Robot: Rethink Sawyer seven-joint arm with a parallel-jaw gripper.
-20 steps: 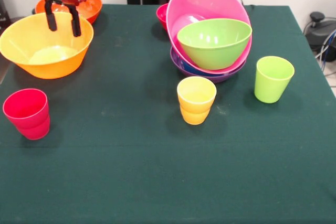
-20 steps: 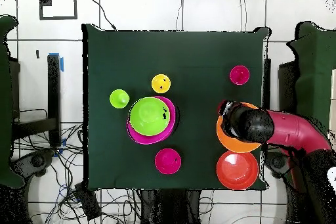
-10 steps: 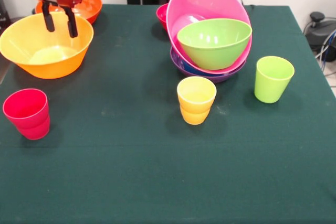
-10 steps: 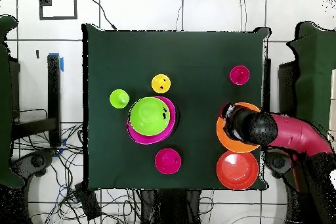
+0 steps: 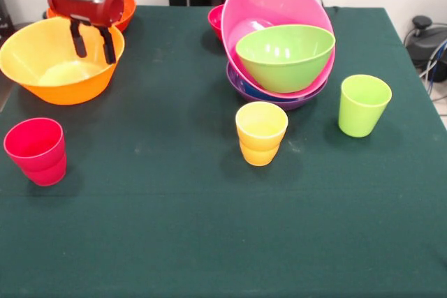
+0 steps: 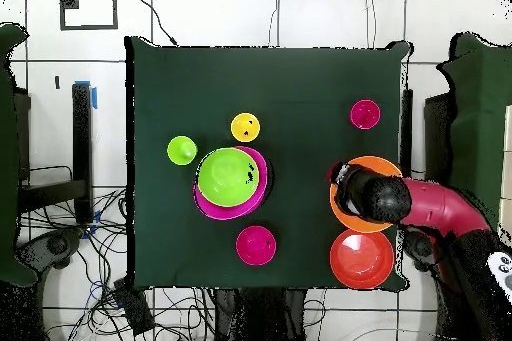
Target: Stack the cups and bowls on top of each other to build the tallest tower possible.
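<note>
Front view gives you the tower at the far middle of the counter: a purple bowl lowest, a large pink bowl tipped up on its edge in it, and a lime green bowl nested in front. A sliver of blue shows between purple and pink, probably the small blue bowl, but you cannot make it out properly. The light orange bowl sits well apart from the tower, near the counter's edge, with the red-orange bowl just behind it.

Your claw hangs over the light orange bowl's rim on the side nearer the tower, its two dark fingers parted and gripping nothing. One finger seems to sit inside the rim and the other near or outside it, so you look placed to pinch the wall; whether either touches the plastic you cannot tell.

The cups stand loose: the red cup near the light orange bowl, the yellow cup and the lime green cup in front of the tower. The small red bowl is mostly hidden behind the pink one. In the overhead view the arm covers much of the light orange bowl.
</note>
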